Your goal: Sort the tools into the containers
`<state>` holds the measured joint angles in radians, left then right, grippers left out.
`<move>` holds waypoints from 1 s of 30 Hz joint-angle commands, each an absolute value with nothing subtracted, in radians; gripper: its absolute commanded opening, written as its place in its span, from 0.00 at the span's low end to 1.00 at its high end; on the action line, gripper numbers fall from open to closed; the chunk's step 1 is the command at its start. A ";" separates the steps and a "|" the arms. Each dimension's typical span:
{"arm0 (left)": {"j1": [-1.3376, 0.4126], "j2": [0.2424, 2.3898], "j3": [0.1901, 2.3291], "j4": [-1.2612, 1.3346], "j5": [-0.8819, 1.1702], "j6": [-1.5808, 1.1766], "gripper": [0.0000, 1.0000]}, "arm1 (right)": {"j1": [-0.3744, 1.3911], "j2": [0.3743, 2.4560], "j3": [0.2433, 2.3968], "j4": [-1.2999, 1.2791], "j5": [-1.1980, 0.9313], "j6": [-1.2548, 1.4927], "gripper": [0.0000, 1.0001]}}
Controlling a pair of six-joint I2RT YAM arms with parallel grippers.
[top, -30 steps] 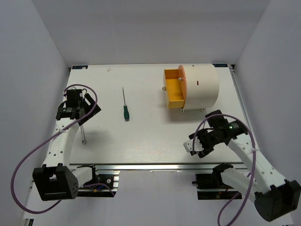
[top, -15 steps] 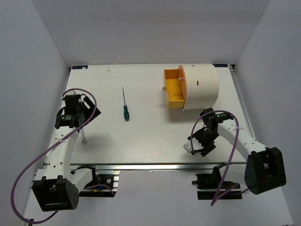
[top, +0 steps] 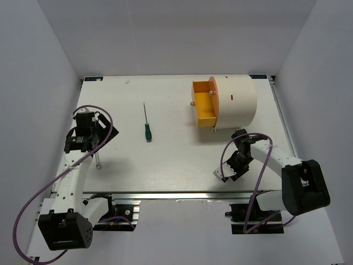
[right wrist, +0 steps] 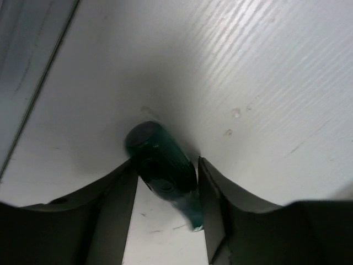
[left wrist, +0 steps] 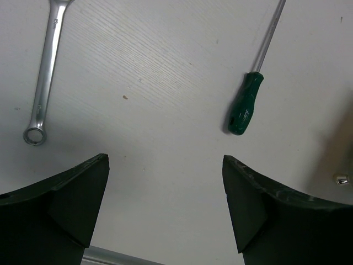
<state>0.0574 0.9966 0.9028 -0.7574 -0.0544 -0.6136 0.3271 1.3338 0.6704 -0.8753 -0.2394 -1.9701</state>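
A green-handled screwdriver (top: 147,130) lies on the table left of centre, and also shows in the left wrist view (left wrist: 245,106). A silver wrench (top: 97,157) lies near the left edge, and the left wrist view shows it too (left wrist: 46,74). My left gripper (top: 83,137) hovers open and empty above them (left wrist: 165,163). My right gripper (top: 227,172) is low at the front right, shut on a dark green screwdriver handle (right wrist: 161,160); the screwdriver's shaft is hidden. The white drum (top: 237,102) stands at the back right with its orange drawer (top: 203,104) pulled out. No grey-green drawer is in view.
The table's front metal rail (top: 182,194) runs just below my right gripper. White walls close in the table on the left, back and right. A small metal piece (left wrist: 342,179) shows at the right edge of the left wrist view.
My right arm has folded in toward the table's front, its gripper coming down low over nearly the same spot. My left gripper has shifted slightly toward the front.
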 commanded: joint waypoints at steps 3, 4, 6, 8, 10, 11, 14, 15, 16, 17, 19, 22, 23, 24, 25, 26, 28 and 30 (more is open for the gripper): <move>0.058 0.977 0.905 -0.752 -0.029 -0.627 0.92 | 0.325 1.355 0.689 -0.824 -0.276 -2.241 0.24; 0.058 0.979 0.907 -0.750 -0.028 -0.630 0.92 | 0.325 1.351 0.698 -0.848 -0.284 -2.229 0.19; 0.058 0.980 0.908 -0.744 -0.017 -0.635 0.92 | 0.325 1.330 0.751 -0.900 -0.345 -2.221 0.10; 0.058 0.982 0.910 -0.732 -0.003 -0.638 0.92 | 0.339 1.309 0.816 -1.040 -0.426 -2.208 0.06; 0.058 0.980 0.908 -0.721 -0.002 -0.641 0.92 | 0.397 1.292 0.941 -1.157 -0.570 -2.110 0.00; 0.057 0.980 0.908 -0.709 0.002 -0.643 0.92 | 0.417 1.292 0.984 -1.176 -0.669 -2.055 0.00; 0.058 0.983 0.910 -0.686 0.055 -0.649 0.92 | 0.511 1.331 1.153 -1.186 -0.787 -1.781 0.00; 0.058 0.985 0.910 -0.683 0.070 -0.649 0.92 | 0.555 1.368 1.196 -1.190 -0.840 -1.720 0.00; 0.058 0.988 0.911 -0.678 0.078 -0.649 0.92 | 0.574 1.388 1.238 -1.190 -0.873 -1.656 0.00; 0.058 0.989 0.916 -0.673 0.084 -0.649 0.92 | 0.589 1.410 1.321 -1.203 -0.900 -1.553 0.00; 0.058 0.994 0.920 -0.670 0.098 -0.649 0.92 | 0.635 1.465 1.408 -1.181 -0.981 -1.418 0.00; 0.058 0.997 0.928 -0.669 0.109 -0.649 0.92 | 0.663 1.537 1.581 -1.010 -1.068 -1.014 0.00; 0.058 1.000 0.931 -0.669 0.112 -0.649 0.92 | 0.663 1.557 1.619 -0.927 -1.072 -0.871 0.00; 0.058 1.000 0.934 -0.667 0.113 -0.649 0.92 | 0.664 1.587 1.687 -0.753 -1.054 -0.596 0.00; 0.058 0.999 0.934 -0.667 0.117 -0.652 0.92 | 0.661 1.603 1.715 -0.665 -1.023 -0.471 0.00; 0.057 0.997 0.934 -0.666 0.121 -0.653 0.92 | 0.655 1.617 1.741 -0.588 -0.996 -0.359 0.00; 0.058 0.994 0.931 -0.666 0.124 -0.660 0.92 | 0.618 1.666 1.828 -0.430 -0.931 -0.091 0.00; 0.058 0.985 0.928 -0.666 0.129 -0.661 0.92 | 0.586 1.733 1.912 -0.410 -0.844 -0.008 0.00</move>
<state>0.0574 1.0065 0.9031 -0.6884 0.1043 -0.6529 0.6331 1.6901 1.7981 -0.6514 -0.9169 -0.4473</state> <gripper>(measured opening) 0.926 0.430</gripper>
